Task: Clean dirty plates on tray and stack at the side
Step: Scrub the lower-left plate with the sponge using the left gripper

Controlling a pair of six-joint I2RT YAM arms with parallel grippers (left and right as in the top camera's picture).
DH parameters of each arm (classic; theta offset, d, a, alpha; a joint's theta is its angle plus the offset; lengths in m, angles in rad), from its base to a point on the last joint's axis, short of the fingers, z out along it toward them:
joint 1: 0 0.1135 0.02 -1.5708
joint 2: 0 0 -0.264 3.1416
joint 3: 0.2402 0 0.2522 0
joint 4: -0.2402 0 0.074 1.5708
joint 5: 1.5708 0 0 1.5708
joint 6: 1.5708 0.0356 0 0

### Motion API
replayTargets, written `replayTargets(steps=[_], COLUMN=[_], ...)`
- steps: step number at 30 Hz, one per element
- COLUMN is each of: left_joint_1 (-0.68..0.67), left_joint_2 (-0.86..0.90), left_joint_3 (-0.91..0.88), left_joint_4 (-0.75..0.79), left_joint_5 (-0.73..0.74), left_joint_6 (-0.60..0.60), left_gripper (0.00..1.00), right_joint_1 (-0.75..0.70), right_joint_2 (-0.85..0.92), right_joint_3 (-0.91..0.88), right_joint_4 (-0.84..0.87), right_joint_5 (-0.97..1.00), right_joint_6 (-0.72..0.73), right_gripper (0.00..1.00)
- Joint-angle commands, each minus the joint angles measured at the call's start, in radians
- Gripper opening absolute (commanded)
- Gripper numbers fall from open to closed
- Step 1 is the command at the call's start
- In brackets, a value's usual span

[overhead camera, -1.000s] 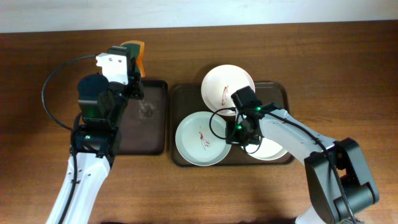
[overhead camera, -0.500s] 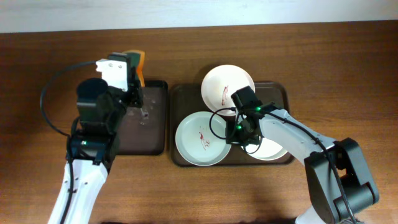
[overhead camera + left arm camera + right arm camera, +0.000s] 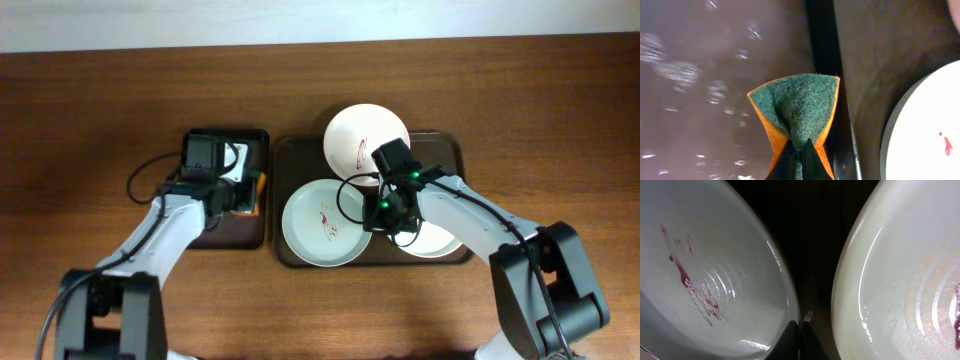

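Observation:
Three white plates lie on the dark brown tray (image 3: 292, 160): a back plate (image 3: 365, 135) with a red streak, a front-left plate (image 3: 318, 222) with red streaks, and a right plate (image 3: 442, 241) mostly hidden by my right arm. My right gripper (image 3: 384, 217) is shut on the front-left plate's rim (image 3: 790, 305), with the back plate (image 3: 900, 280) beside it. My left gripper (image 3: 250, 190) is shut on a green-and-orange sponge (image 3: 797, 107). It holds the sponge low over the right edge of the smaller black tray (image 3: 228, 230).
The black tray's surface is wet with droplets (image 3: 680, 70). Its right rim runs next to the brown tray (image 3: 865, 60), where the front-left plate's edge (image 3: 925, 130) shows. Bare wooden table (image 3: 540, 110) surrounds both trays.
My left arm has dropped from high over the back of the black tray to low at its right edge, carrying the sponge. The right arm and the plates have not moved.

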State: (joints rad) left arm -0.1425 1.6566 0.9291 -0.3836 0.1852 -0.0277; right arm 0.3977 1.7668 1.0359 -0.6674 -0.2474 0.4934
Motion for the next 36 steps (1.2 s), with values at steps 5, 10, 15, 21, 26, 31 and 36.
replayTargets(steps=[5,10,15,21,26,31,36], left_joint_1=[-0.045,-0.045,-0.053,-0.144,-0.211,-0.215,-0.248], left_joint_2=[0.030,-0.068,-0.171,-0.128,-0.005,0.144,0.225], left_joint_3=[0.008,0.009,0.009,0.008,0.008,0.008,0.008], left_joint_4=[0.003,0.001,0.009,0.034,0.098,0.197,0.196], left_joint_5=[0.099,0.105,0.108,0.246,0.426,0.635,0.641], left_joint_6=[-0.040,-0.039,-0.040,-0.231,-0.518,-0.529,-0.460], left_gripper=[0.00,0.00,0.00,0.00,0.00,0.00,0.00], right_joint_1=[0.009,0.009,0.009,0.009,0.009,0.009,0.009], right_joint_2=[0.009,0.009,0.009,0.009,0.009,0.009,0.009], right_joint_3=[-0.006,-0.006,-0.006,-0.006,-0.006,-0.006,-0.006], right_joint_4=[0.002,0.003,0.003,0.003,0.003,0.003,0.003], right_joint_5=[0.016,0.017,0.016,0.016,0.017,0.017,0.017], right_joint_6=[-0.003,-0.003,-0.003,-0.003,-0.003,-0.003,-0.003], right_gripper=[0.04,0.05,0.04,0.04,0.04,0.05,0.05])
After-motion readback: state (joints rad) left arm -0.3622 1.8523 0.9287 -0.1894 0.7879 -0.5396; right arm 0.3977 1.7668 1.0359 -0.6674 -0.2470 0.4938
